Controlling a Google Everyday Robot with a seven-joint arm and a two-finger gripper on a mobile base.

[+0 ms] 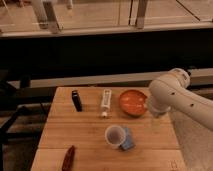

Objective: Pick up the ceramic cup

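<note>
The ceramic cup (115, 135) sits nearer the camera than the orange bowl (133, 102) and slightly to its left. It touches a flat blue object (129, 141) and is ungrasped, so the approach looks barely begun. The arm's white joint (166, 95) hangs just right of the bowl, and the gripper is hidden beyond it. Its fingers are spread fully apart and hold nothing, presumably ready for the cup.

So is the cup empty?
Looks empty: the cup shows only pale inside. The gripper is hidden by the arm, at right.
</note>
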